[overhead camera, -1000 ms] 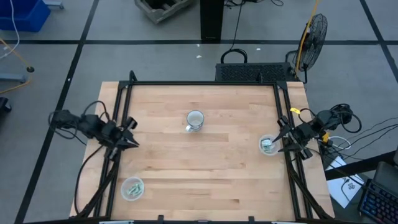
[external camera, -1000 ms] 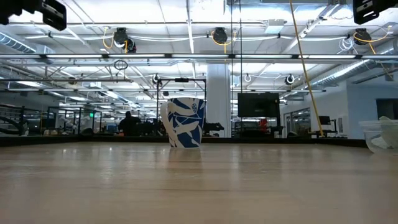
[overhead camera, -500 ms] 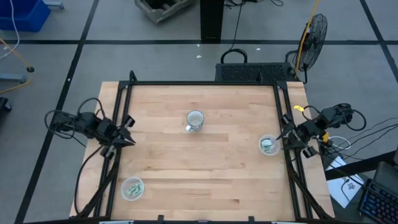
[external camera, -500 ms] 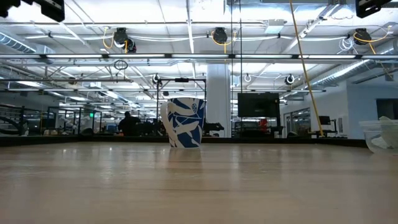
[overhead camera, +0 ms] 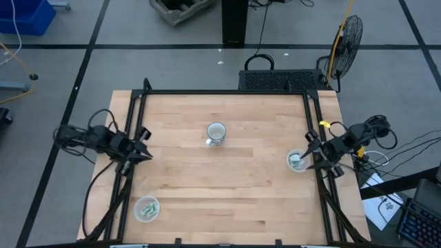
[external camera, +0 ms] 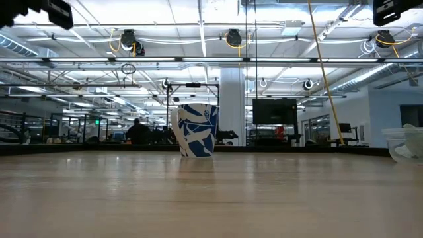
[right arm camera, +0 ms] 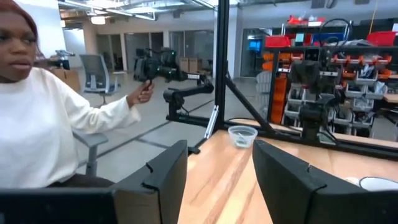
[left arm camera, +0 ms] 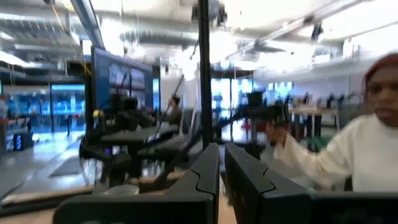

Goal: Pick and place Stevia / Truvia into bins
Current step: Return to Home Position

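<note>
High view: you've got the left gripper [overhead camera: 145,156] at the table's [overhead camera: 227,186] left edge and the right gripper [overhead camera: 311,157] just beside the right bin [overhead camera: 289,160]. Green Stevia packets [overhead camera: 297,163] lie in that bin, with more in the left bin [overhead camera: 138,209] near the front-left corner. The mug [overhead camera: 216,132] stands mid-table. Low view: mug upright at centre, right bin at the frame's right edge. Left wrist view: fingers [left arm camera: 202,177] clenched to a slit, empty. Right wrist view: fingers [right arm camera: 165,177] part open, empty; a person [right arm camera: 43,124] in a white top is beyond the table.
</note>
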